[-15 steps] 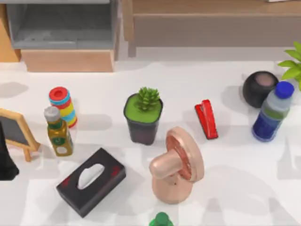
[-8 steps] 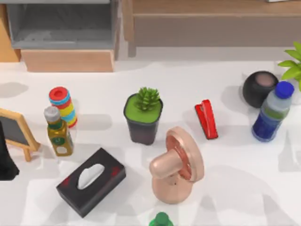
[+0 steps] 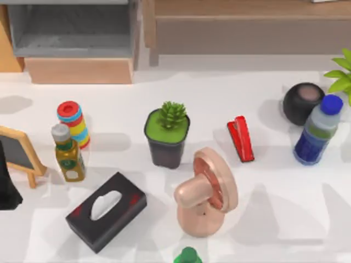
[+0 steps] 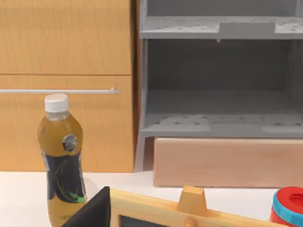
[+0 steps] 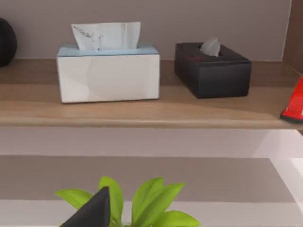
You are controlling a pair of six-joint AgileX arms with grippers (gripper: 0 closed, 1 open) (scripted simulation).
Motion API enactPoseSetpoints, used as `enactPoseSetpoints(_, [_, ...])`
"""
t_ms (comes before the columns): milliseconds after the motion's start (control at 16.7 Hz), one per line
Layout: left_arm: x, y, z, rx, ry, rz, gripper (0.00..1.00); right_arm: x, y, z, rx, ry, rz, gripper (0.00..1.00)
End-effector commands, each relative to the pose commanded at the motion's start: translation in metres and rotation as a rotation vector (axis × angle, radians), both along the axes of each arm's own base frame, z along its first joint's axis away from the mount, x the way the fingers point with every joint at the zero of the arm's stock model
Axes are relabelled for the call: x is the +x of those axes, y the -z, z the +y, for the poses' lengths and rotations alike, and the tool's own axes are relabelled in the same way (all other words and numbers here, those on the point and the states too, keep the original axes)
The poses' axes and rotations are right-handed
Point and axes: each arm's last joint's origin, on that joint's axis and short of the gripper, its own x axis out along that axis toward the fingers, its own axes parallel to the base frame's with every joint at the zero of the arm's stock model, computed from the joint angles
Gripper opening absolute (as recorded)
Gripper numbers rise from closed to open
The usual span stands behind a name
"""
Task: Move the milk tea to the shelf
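Though in view as a dark tip just in front of the small chalkboard (image 4: pixel 156 208), left claw (image 4: pixel 92 213) too cut off to judge: cannot tell how far open, nor whether holding anything. Left arm (image 3: pixel 6 189) dark, at the left edge of the surface (image 3: pixel 263 219), just beside the chalkboard. Right claw (image 5: pixel 94 210) likewise a dark tip, over green leaves (image 5: pixel 142 203) and facing the shelf (image 5: pixel 142 113); cannot tell its opening or any hold.

Shelf along the back on the right, flat plank top over a duller panel. On the plank, seen from the right wrist: white tissue box (image 5: pixel 108 71), then a black tissue box (image 5: pixel 212 70) just beside it, apart.

Cannot tell where the milk tea stands.

Back left: grey-lined open box (image 3: pixel 71 33) on a wood base, beside a wooden cabinet (image 4: pixel 66 47). In front of the cabinet, upright, an amber bottle with white cap (image 4: pixel 61 156).

Across the surface, from left to right: stack of coloured rings (image 3: pixel 73 123), yellow-green bottle with grey cap (image 3: pixel 68 153) just in front of it, black tissue box with red marks (image 3: pixel 106 211), potted succulent (image 3: pixel 167 134), copper-pink object (image 3: pixel 205 192), red stapler (image 3: pixel 241 138), black ball (image 3: pixel 303 103), blue-capped water bottle (image 3: pixel 317 130) close beside the ball. Green cap (image 3: pixel 187 256) at the near edge.
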Motion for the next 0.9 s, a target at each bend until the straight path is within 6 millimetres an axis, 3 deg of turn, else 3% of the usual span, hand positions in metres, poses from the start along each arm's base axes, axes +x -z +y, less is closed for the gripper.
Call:
enactPoseSetpoints(240, [0.000, 0.000, 0.000, 0.000, 0.000, 0.000, 1.00, 0.037, 0.021, -0.052, 0.009, 0.002, 0.019, 1.00])
enactPoseSetpoints(420, [0.000, 0.000, 0.000, 0.000, 0.000, 0.000, 1.00, 0.051, 0.048, -0.092, 0.006, 0.004, 0.010, 1.00])
enactPoseSetpoints(660, [0.000, 0.000, 0.000, 0.000, 0.000, 0.000, 1.00, 0.051, 0.094, -0.136, 0.010, 0.005, 0.010, 1.00])
enactPoseSetpoints(900, [0.000, 0.000, 0.000, 0.000, 0.000, 0.000, 1.00, 0.042, 0.130, -0.161, 0.007, 0.006, 0.005, 1.00])
